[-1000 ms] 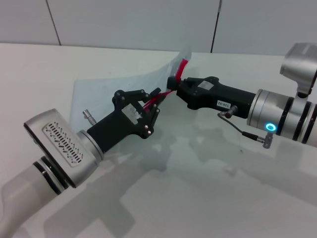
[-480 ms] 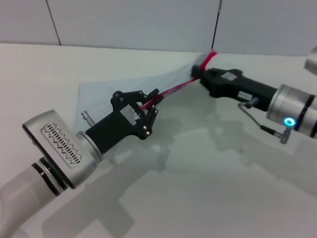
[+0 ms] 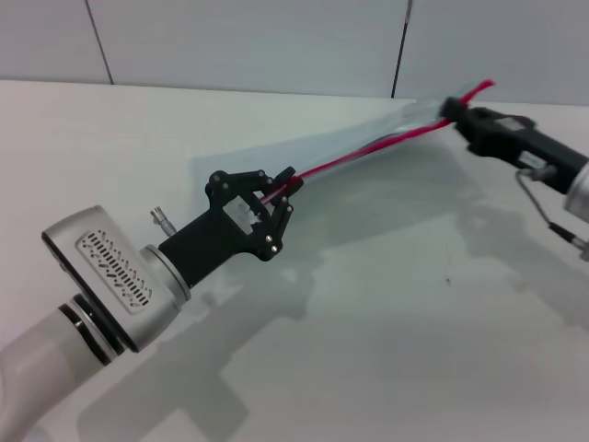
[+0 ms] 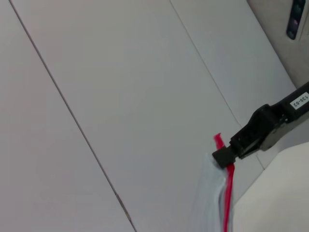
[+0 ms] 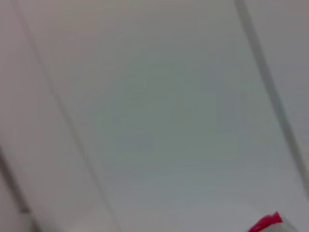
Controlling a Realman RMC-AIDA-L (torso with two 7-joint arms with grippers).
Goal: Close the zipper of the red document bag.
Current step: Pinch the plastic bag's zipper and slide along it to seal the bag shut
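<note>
The red document bag (image 3: 304,155), a translucent pale pouch, hangs stretched between my two grippers above the white table. Its zipper (image 3: 368,147) is a thin red strip pulled taut along the bag's near edge. My left gripper (image 3: 282,193) is shut on the left end of that red edge. My right gripper (image 3: 457,109) is shut on the zipper at the bag's far right end, where a short red tail (image 3: 479,88) sticks out; the slider itself is hidden in the fingers. The left wrist view shows the right gripper (image 4: 223,157) pinching the zipper (image 4: 227,203). In the right wrist view, only a red tip (image 5: 265,223) shows.
The white table (image 3: 386,313) spreads in front of and under both arms. A grey panelled wall (image 3: 248,41) stands behind the table's far edge. The right arm's cable loop (image 3: 538,207) hangs below its wrist.
My right gripper has pulled the bag's far end right and away from beside the left gripper, drawing the zipper through the left gripper. The bag went from curled upright to stretched out. The left gripper stayed put.
</note>
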